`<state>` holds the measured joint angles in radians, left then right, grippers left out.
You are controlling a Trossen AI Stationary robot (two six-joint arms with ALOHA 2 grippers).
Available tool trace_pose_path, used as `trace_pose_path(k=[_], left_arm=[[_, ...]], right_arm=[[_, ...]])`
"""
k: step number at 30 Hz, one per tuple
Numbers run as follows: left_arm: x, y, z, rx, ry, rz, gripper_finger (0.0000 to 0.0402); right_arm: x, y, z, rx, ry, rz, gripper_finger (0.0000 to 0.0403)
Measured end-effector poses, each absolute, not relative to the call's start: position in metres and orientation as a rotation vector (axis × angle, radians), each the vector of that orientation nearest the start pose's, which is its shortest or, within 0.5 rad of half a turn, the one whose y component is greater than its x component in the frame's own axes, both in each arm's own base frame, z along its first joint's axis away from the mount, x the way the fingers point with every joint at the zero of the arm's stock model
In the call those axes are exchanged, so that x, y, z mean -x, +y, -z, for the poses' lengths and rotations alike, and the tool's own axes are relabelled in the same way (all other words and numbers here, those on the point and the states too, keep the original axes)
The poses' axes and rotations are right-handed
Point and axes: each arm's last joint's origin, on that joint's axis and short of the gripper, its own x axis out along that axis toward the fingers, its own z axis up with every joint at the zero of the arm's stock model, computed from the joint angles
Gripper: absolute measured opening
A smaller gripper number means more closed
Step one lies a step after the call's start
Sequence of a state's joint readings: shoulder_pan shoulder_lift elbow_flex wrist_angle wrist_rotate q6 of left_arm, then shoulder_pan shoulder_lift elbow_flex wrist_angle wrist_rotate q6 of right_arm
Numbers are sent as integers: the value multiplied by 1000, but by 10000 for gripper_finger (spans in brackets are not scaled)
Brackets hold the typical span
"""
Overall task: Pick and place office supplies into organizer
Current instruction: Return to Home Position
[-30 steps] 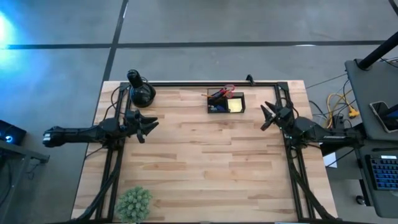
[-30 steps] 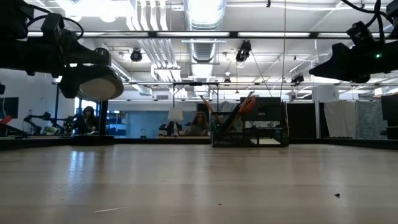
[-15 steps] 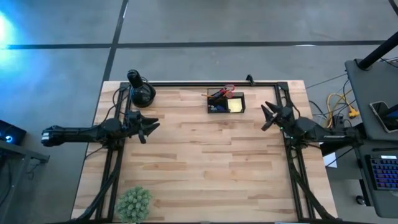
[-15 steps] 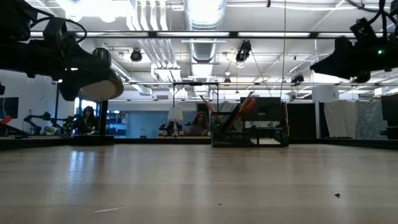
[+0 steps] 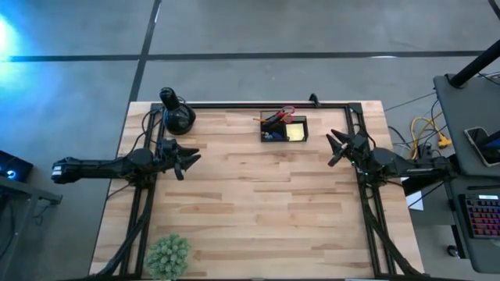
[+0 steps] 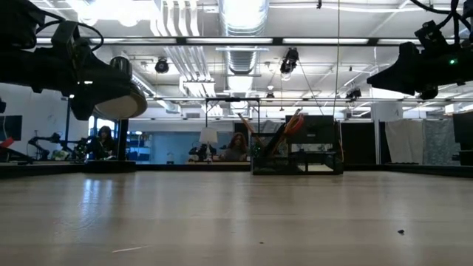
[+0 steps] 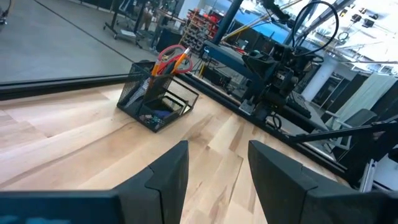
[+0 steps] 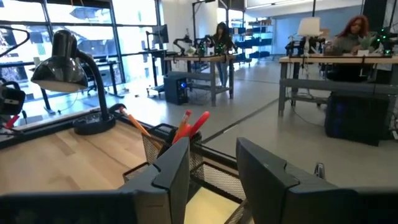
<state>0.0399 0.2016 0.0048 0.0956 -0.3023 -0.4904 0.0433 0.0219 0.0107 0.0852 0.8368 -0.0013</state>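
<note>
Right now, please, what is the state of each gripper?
Left gripper: open, holding nothing.
Right gripper: open, holding nothing.

No legible text or labels anywhere.

The table point(image 5: 258, 203) is made of light wood boards. A small black organizer point(image 5: 283, 129) stands on it near the far edge, about the middle. A black lamp point(image 5: 177, 114) sits at the far left corner. A little green plant point(image 5: 168, 254) sits at the near left corner. A tiny dark speck point(image 6: 400, 231) lies near the front; it may be a crumb or a mark.
</note>
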Motion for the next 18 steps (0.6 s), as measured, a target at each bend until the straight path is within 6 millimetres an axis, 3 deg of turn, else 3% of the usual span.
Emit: trace_pose_path(k=[18], left_arm=[[-108, 13, -157, 471, 19, -361, 153]], right_arm=[[-89, -18, -173, -32, -70, 794, 123]])
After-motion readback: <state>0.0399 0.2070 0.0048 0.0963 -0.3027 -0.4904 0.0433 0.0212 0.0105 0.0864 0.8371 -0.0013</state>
